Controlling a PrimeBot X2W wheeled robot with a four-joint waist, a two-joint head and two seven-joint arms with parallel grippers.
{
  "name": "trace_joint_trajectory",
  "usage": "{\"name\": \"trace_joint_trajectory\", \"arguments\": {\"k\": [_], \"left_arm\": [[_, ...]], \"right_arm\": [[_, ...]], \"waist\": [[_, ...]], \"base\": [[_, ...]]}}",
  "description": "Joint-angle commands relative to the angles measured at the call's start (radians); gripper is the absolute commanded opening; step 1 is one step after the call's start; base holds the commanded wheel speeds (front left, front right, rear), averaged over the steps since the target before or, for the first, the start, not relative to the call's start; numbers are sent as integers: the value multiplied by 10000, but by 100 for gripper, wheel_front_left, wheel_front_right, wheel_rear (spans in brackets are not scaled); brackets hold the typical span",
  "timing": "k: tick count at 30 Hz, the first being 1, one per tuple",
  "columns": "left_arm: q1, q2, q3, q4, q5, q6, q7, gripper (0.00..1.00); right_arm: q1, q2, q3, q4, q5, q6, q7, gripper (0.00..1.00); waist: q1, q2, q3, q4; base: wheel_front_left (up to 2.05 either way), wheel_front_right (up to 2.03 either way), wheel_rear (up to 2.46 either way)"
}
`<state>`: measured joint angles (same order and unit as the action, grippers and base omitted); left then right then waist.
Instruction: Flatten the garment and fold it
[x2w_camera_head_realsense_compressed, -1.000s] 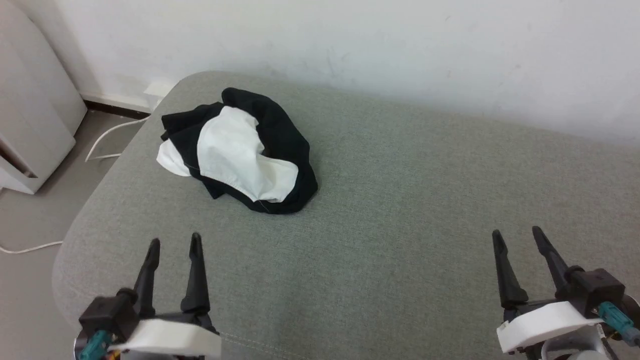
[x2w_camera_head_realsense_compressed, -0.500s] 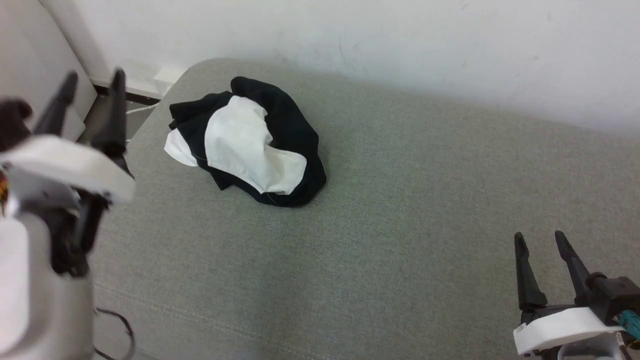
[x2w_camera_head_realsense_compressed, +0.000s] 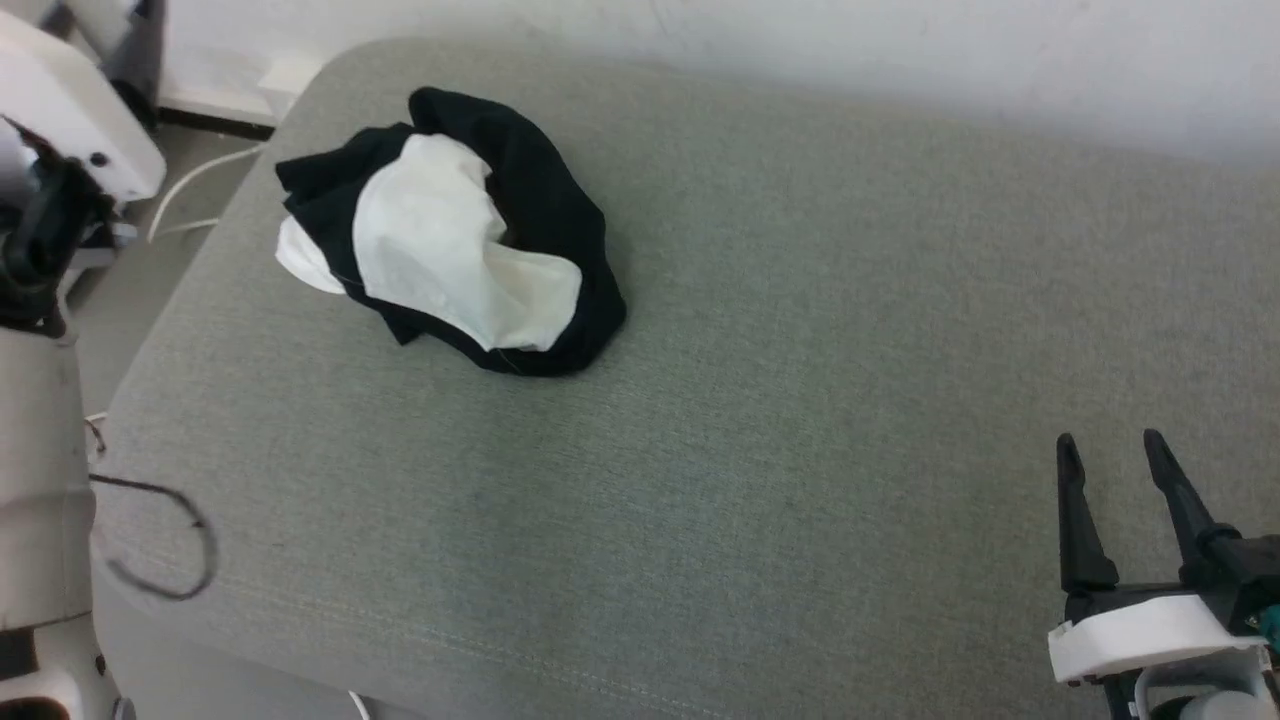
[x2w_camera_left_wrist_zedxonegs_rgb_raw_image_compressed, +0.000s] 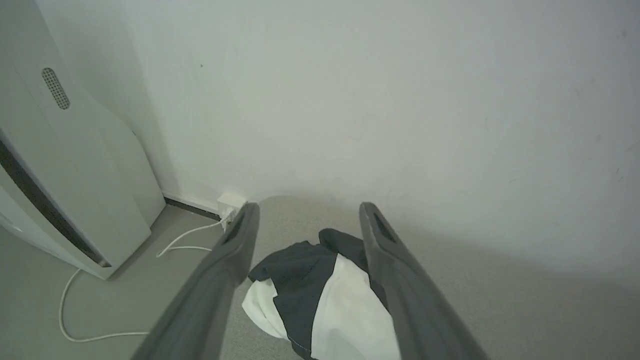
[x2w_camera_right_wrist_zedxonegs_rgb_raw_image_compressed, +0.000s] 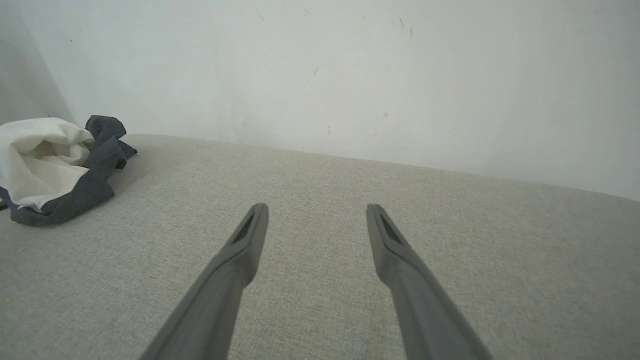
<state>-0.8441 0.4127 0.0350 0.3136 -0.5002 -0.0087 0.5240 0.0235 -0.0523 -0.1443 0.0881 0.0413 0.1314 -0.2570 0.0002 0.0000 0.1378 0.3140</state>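
Observation:
The garment (x2w_camera_head_realsense_compressed: 450, 245) lies crumpled in a heap on the far left part of the grey cushion (x2w_camera_head_realsense_compressed: 800, 350), white body cloth in the middle and black cloth bunched around it. In the left wrist view my left gripper (x2w_camera_left_wrist_zedxonegs_rgb_raw_image_compressed: 308, 206) hangs open above it, and the garment (x2w_camera_left_wrist_zedxonegs_rgb_raw_image_compressed: 330, 300) shows between and below the fingers, apart from them. The left arm's white wrist housing (x2w_camera_head_realsense_compressed: 70, 110) and pale forearm (x2w_camera_head_realsense_compressed: 35, 480) stand at the head view's left edge. My right gripper (x2w_camera_head_realsense_compressed: 1109, 438) is open and empty over the cushion's near right. The garment (x2w_camera_right_wrist_zedxonegs_rgb_raw_image_compressed: 45, 160) lies far to its left.
A white wall runs behind the cushion. Beyond the cushion's rounded left edge is bare floor with a white appliance (x2w_camera_left_wrist_zedxonegs_rgb_raw_image_compressed: 65, 190), a wall outlet (x2w_camera_left_wrist_zedxonegs_rgb_raw_image_compressed: 231, 202) and a white cable (x2w_camera_left_wrist_zedxonegs_rgb_raw_image_compressed: 185, 237). A dark cable loop (x2w_camera_head_realsense_compressed: 160, 560) hangs by my left forearm.
My left arm has risen from the lower left and swung up to the far left. The head camera has shifted. The garment lies as before, and the right gripper stays low at the right.

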Motion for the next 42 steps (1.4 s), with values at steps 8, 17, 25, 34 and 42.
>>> {"name": "trace_joint_trajectory", "arguments": {"k": [8, 17, 25, 34, 42], "left_arm": [[-449, -78, -340, 946, -389, 64, 1539, 100], [-369, -140, -291, 1351, -752, 443, 2509, 100], [-177, -261, -290, 1690, -913, 883, 3098, 100], [-51, -278, -300, 2059, -820, 1225, 2944, 100], [-56, -277, -254, 2448, -1072, 586, 2274, 0]], "right_arm": [[-458, 20, -42, -304, -327, -7, -47, 100], [-900, 20, -325, -633, -626, -7, -47, 100], [-1058, 20, -576, -928, -754, -7, -47, 100], [-1240, 20, -674, -1134, -860, -7, -47, 100], [-1338, 20, -734, -1091, -934, -7, -47, 100]], "waist": [[-2, 0, 1331, -666], [-2, 0, 2464, -1185], [-2, 0, 3233, -1451], [-2, 0, 3790, -1544], [-2, 0, 3805, -1595]], "base": [[0, 0, 0], [0, 0, 0], [0, 0, 0], [0, 0, 0], [0, 0, 0]]}}
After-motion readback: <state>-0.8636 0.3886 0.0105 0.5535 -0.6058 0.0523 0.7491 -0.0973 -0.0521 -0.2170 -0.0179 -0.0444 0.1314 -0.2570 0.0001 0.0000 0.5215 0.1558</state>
